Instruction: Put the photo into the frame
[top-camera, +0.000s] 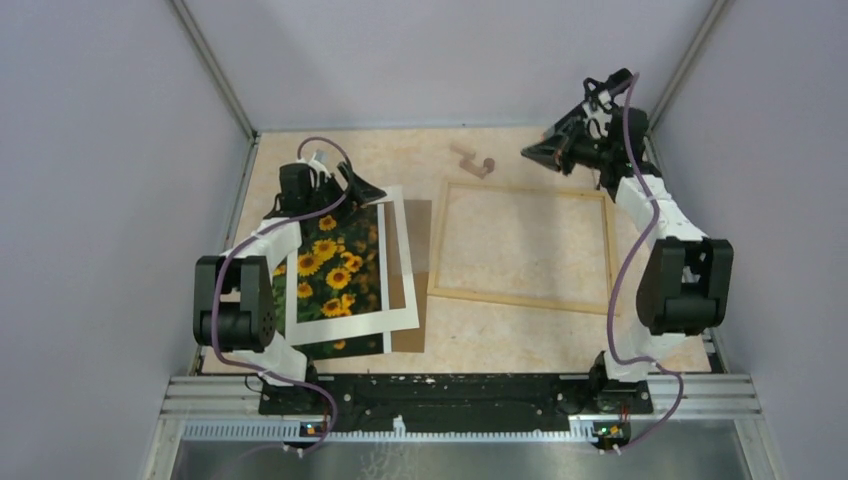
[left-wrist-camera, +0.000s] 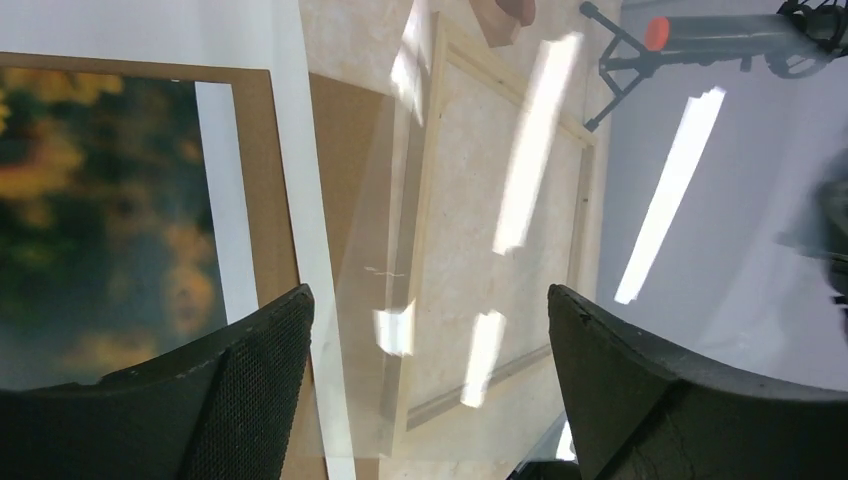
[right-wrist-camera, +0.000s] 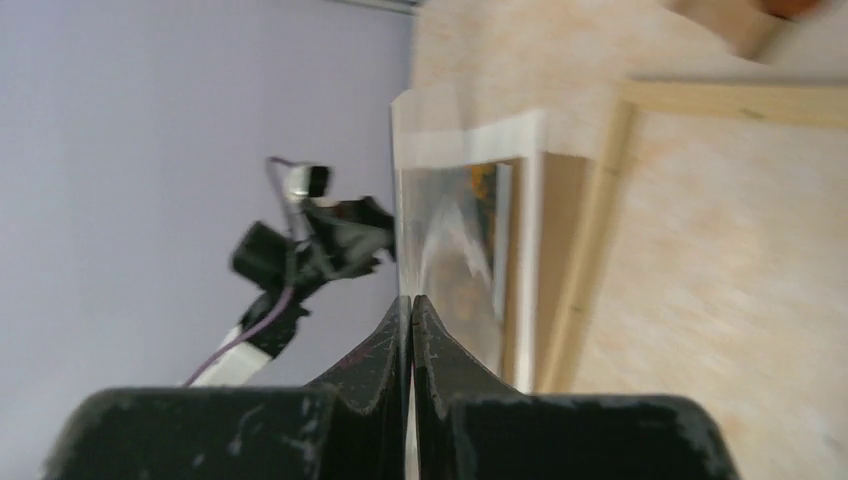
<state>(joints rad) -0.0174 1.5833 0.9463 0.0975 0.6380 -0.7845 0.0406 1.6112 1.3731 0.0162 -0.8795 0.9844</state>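
The sunflower photo lies at the left of the table under a skewed white mat; it shows blurred in the left wrist view. The light-wood frame lies flat and empty at the middle right, and its rails also show in both wrist views. My left gripper is open and empty over the mat's far right corner. My right gripper is raised beyond the frame's far edge. It is shut on a thin clear sheet, seen edge-on, which shows as a reflective pane.
A brown backing board sticks out under the mat next to the frame's left rail. A small wooden block lies beyond the frame's far left corner. Grey walls close in the left, right and back of the table.
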